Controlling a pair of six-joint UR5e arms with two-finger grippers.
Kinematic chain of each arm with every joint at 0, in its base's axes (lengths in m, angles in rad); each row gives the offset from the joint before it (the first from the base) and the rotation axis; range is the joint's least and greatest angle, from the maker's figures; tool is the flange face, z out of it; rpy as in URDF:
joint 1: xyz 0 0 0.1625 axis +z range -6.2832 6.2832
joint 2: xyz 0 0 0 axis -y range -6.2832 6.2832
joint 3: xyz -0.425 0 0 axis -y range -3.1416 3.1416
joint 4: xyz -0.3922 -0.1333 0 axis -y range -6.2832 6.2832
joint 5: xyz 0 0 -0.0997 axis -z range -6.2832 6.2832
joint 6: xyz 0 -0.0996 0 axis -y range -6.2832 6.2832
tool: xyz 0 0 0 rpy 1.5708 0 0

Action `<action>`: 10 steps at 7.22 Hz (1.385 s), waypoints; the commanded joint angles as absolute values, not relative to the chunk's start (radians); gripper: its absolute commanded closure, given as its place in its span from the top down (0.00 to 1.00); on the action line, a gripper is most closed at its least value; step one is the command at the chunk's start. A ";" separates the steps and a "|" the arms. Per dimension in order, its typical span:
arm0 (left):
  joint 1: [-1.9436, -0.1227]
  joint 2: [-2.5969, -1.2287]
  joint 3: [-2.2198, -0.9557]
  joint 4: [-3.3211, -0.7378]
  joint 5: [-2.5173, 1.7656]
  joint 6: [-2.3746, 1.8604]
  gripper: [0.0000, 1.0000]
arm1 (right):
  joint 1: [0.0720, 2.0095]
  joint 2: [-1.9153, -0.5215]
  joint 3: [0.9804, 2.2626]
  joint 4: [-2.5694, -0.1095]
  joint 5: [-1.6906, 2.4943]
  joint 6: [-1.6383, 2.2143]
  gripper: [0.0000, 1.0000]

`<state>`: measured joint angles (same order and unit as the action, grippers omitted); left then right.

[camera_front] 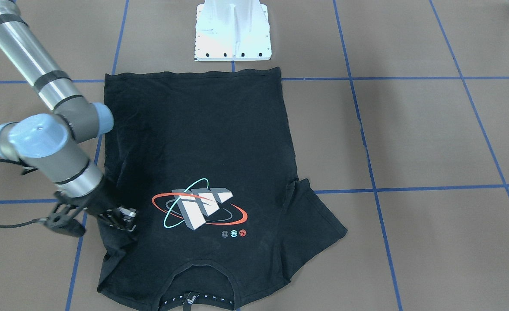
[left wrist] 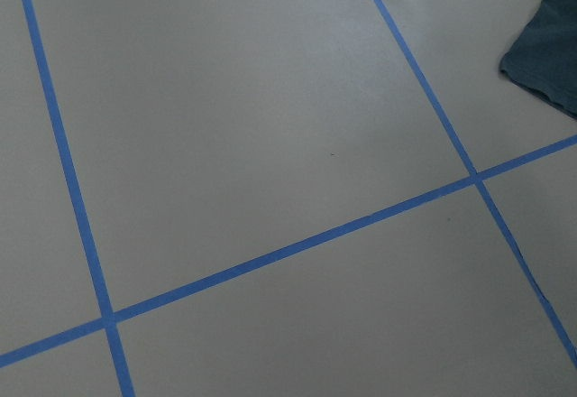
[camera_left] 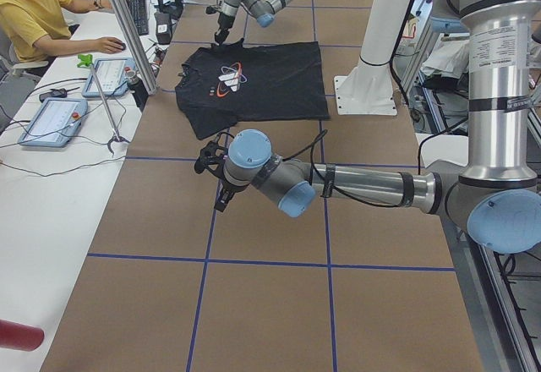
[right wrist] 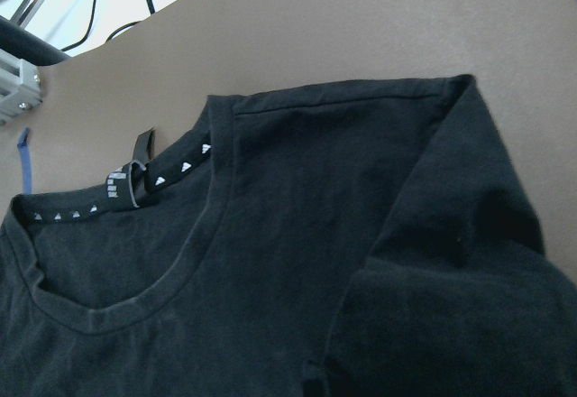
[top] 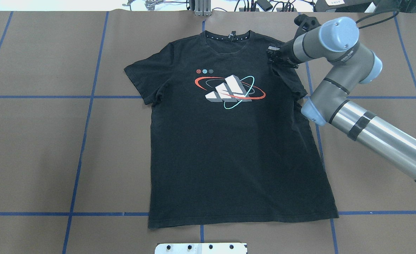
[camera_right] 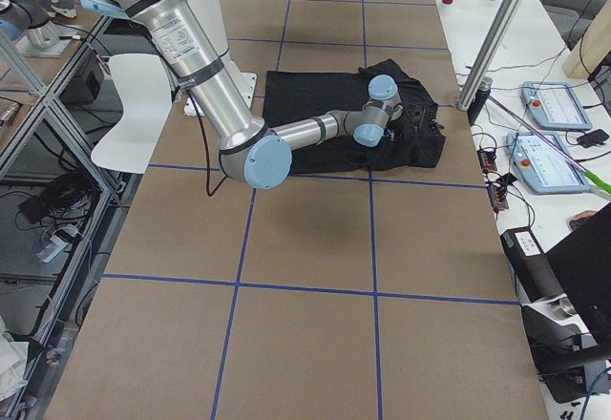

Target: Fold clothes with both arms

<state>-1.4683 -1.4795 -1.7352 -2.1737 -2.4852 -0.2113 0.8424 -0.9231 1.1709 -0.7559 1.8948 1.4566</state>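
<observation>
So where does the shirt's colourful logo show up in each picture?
Front-facing: logo lower middle.
Overhead: upper middle.
Left side: top centre, small.
Right side: not made out; the right arm crosses the shirt.
Left wrist: absent, only a sleeve edge.
Right wrist: absent, only the collar.
Shared landmark: the white base beyond the shirt's hem, in the first three.

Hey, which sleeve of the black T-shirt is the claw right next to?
The sleeve on the robot's right: the right claw sits at its shoulder. The other sleeve lies spread flat, with no claw near.
</observation>
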 commanded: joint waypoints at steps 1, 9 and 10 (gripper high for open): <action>-1.470 -1.483 -1.735 -2.174 -2.485 -0.212 1.00 | 0.808 -0.864 1.149 -0.860 1.826 1.457 0.00; -1.154 -1.903 -1.602 -2.215 -2.421 -0.677 0.97 | 0.825 -1.022 1.430 -0.865 1.905 1.463 1.00; -1.110 -2.011 -1.495 -2.218 -2.416 -0.724 0.96 | 0.824 -1.076 1.481 -0.864 1.916 1.463 1.00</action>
